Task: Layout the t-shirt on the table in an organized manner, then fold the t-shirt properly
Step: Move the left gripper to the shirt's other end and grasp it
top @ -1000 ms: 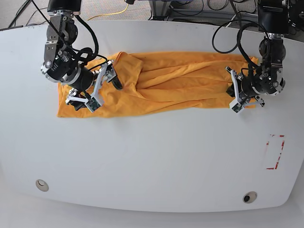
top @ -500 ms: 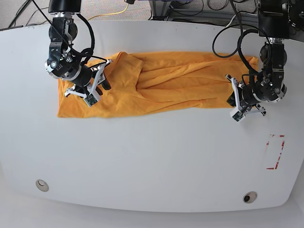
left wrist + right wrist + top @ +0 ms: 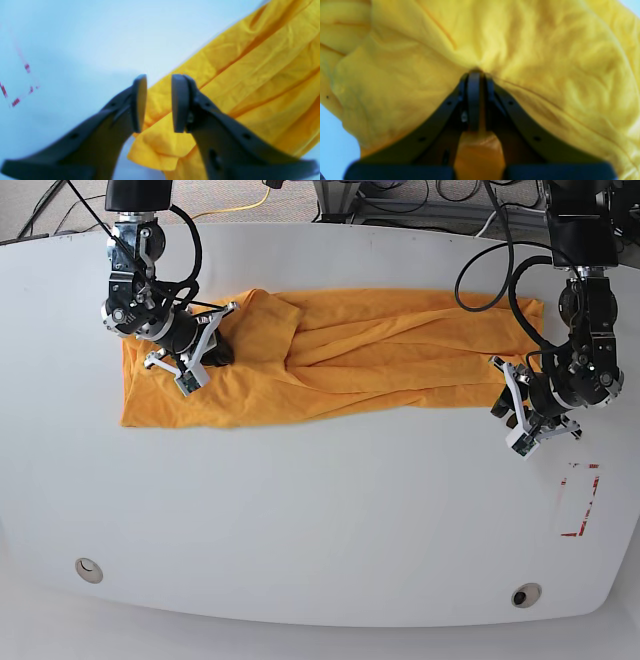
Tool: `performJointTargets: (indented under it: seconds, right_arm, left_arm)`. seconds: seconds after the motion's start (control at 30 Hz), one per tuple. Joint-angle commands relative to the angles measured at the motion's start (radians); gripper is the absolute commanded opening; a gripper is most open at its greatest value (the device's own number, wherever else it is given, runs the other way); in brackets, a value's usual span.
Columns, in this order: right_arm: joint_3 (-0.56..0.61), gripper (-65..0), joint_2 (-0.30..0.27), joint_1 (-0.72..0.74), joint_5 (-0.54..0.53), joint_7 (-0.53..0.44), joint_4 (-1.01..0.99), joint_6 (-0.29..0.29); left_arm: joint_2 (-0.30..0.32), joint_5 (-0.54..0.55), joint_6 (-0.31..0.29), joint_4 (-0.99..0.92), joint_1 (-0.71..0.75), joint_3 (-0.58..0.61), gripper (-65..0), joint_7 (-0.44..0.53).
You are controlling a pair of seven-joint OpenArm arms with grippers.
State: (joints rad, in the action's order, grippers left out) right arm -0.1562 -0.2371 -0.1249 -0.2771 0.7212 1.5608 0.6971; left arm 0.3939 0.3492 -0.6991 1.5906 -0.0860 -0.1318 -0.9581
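Note:
The orange-yellow t-shirt (image 3: 380, 355) lies bunched in a long wrinkled band across the far half of the white table (image 3: 320, 520). At the shirt's left part, my right gripper (image 3: 214, 352) presses into the cloth. The right wrist view shows this gripper (image 3: 475, 75) shut on a pinched fold of the t-shirt (image 3: 532, 50). My left gripper (image 3: 505, 408) hovers just off the shirt's right end. Seen from the left wrist, that gripper (image 3: 156, 102) is open with nothing between its pads, and the t-shirt (image 3: 250, 75) lies beyond and beneath it.
A red-tape rectangle outline (image 3: 580, 500) is marked on the table near the right edge, also seen as red tape (image 3: 17, 100) from the left wrist. Two round grommets (image 3: 88, 570) (image 3: 525, 595) sit near the front edge. Cables hang behind the table.
My left gripper opened, let go of the shirt's right end and moved down and right off the cloth. My right gripper shut on the fabric and shifted up and left.

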Motion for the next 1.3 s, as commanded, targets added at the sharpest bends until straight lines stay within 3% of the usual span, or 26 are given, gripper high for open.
performJointTargets:
  seconds: [0.0,0.07,0.23,0.5,0.67,1.07,1.27]
  right_arm:
    - [-0.001,-61.2,0.008,0.012,-0.004,-0.013,-0.003,0.001]
    - [-0.001,-61.2,0.009,0.012,-0.004,-0.015,-0.004,0.001]
    - [-0.001,-61.2,0.015,0.012,-0.004,-0.015,-0.006,0.001]
    - [-0.001,-61.2,0.018,0.018,-0.004,-0.015,-0.007,0.001]
    - [-0.001,-61.2,0.018,0.018,-0.004,-0.015,-0.007,0.001]
    - [-0.001,-61.2,0.018,0.017,-0.004,-0.015,-0.007,0.001]
    - [-0.001,-61.2,0.018,0.015,-0.004,-0.016,-0.007,0.001]
  left_arm:
    - [0.018,0.064,0.001,0.020,-0.011,-0.045,-33.3,-0.022]
    - [0.020,0.113,0.001,0.021,0.001,-0.079,-26.7,-0.057]
    - [0.061,0.248,0.001,0.017,0.010,-0.139,-18.9,-0.104]
    - [0.119,0.416,0.001,-0.072,0.102,-0.226,-15.0,-0.104]
    - [0.121,0.425,0.001,-0.152,0.147,-0.299,-14.9,-0.104]
    - [0.113,0.399,0.001,-0.220,0.188,-0.306,-15.0,-0.098]
    - [0.058,0.340,0.001,-0.240,0.171,-0.303,-15.0,-0.098]
